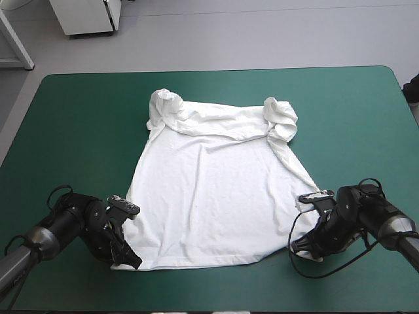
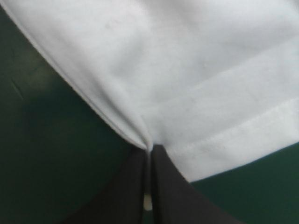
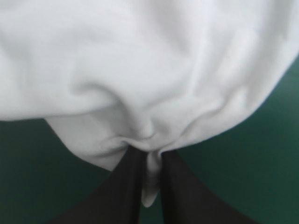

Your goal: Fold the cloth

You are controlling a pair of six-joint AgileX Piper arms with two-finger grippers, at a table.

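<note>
The white T-shirt [image 1: 216, 196] lies spread flat in the middle of the teal-green table, hem toward the near edge, both sleeves bunched up at the far corners. My left gripper [image 1: 131, 258] sits at the hem's near left corner, shut on the T-shirt [image 2: 187, 84], with the fabric pinched into a fold at its fingertips [image 2: 149, 150]. At the hem's near right corner my right gripper [image 1: 302, 247] is still closing on the T-shirt [image 3: 149, 70], a puckered tuck of cloth caught between its black fingers [image 3: 175, 177].
Bare teal-green cover [image 1: 78, 131] surrounds the shirt on all sides, widest to the left and right. A white cabinet [image 1: 88, 16] stands on the floor beyond the table's far edge.
</note>
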